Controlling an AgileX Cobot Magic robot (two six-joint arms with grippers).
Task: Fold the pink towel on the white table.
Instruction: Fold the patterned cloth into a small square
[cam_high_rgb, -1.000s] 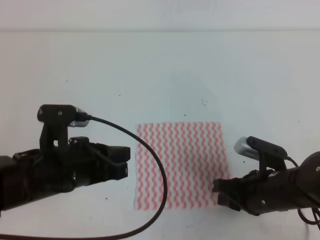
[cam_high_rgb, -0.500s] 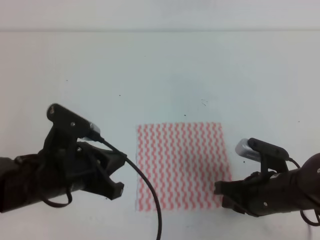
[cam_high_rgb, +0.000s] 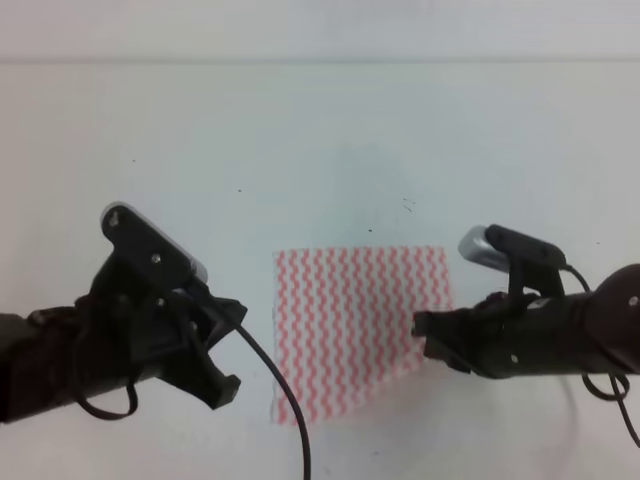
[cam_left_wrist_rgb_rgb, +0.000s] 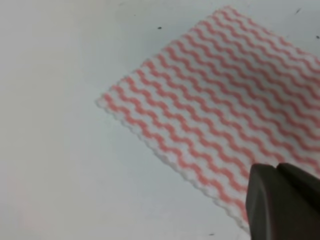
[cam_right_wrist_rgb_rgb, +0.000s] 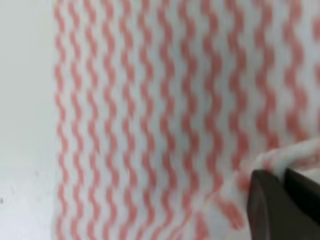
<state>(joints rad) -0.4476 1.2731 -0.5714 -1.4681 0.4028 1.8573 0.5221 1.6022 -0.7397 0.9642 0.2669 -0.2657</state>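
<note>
towel (cam_high_rgb: 350, 325) on table (cam_high_rgb: 300, 140), between pincers

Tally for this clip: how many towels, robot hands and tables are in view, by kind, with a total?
Pink towel: 1
Robot hands: 2, the left hand and the right hand
White table: 1
Total: 4

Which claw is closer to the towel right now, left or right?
Right. The right claw is at the towel's near right corner, which is lifted and pulled inward. The left claw sits just off the towel's left edge, not touching it.
</note>
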